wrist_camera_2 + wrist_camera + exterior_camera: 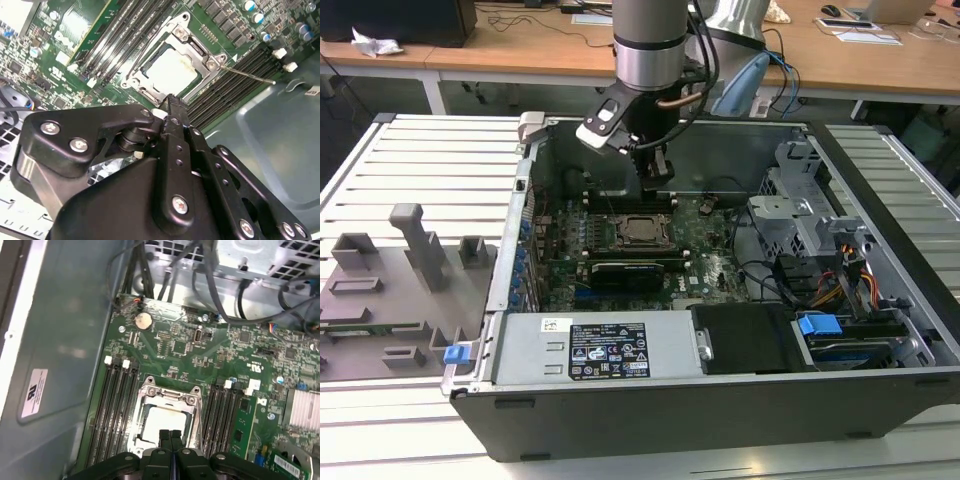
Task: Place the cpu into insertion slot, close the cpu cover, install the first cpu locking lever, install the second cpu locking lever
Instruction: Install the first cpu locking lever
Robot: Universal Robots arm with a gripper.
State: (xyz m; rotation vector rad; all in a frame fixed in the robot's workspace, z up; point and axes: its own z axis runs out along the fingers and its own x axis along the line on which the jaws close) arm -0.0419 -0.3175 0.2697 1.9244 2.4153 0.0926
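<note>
The cpu (172, 70) lies flat in the insertion slot (150, 62), its pale silvery top showing through the window of the cpu cover (195, 50). The cover frame lies down over the chip. A thin metal locking lever (250, 75) juts out from one socket corner over the memory slots. My gripper (171, 432) is shut with nothing between its fingers, and its tips hover just above the edge of the socket. In the exterior view the gripper (655, 180) hangs inside the open computer case, slightly behind the cpu (642, 229).
Long black memory slots (117, 405) flank the socket on both sides. A black card (625, 270) lies in front of it. The labelled power supply (605, 350), drive cage (800, 210) and cables (850, 285) crowd the case. Grey fixtures (415, 245) stand at the exterior view's left.
</note>
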